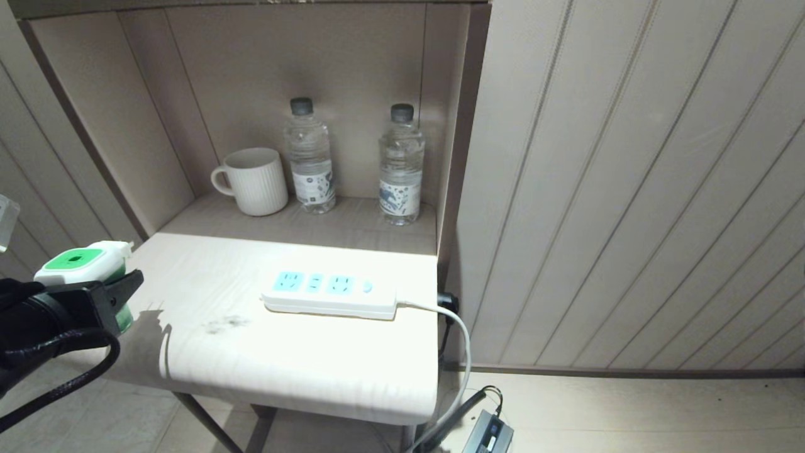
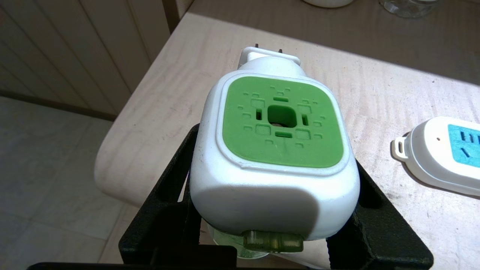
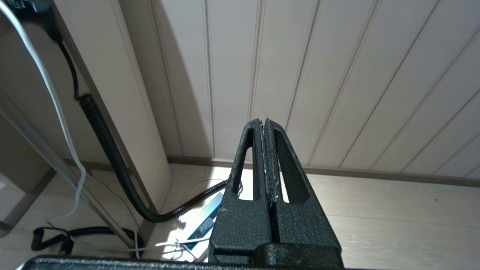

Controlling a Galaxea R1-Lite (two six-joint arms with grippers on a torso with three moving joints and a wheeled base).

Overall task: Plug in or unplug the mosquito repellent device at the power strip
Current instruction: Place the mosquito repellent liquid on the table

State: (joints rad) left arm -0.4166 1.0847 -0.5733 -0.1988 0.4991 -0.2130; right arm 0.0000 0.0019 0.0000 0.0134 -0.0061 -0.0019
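The left tool (image 1: pixel 116 296) sits at the far left edge of the head view, just off the counter's (image 1: pixel 264 352) left end, its jaws closed about halfway around the mosquito repellent device (image 1: pixel 85 264). In the left wrist view the black fingers (image 2: pixel 176 180) press both sides of the white head, whose green face (image 2: pixel 281 122) points up, while the green bottle hangs below between them. The two metal prongs (image 2: pixel 268 47) stick out of the head's far side, level, away from the wrist.

The power strip (image 1: pixel 330 294) lies flat near the middle of the counter, to the right of the held device and well apart from it. Its long axis runs left to right across the frame, cord (image 1: pixel 459 333) leaving the right end, and its pale blue sockets face straight up. That is the hinge of the next move, as I judge it: prongs level, sockets upward, so the wrist would have to tip the device prongs-down and carry it rightward over a socket.

The left arm enters low from the frame's left edge. The right tool (image 3: pixel 265 157), pressed shut and empty, hangs parked near the floor beside the panelled wall (image 3: pixel 337 75).
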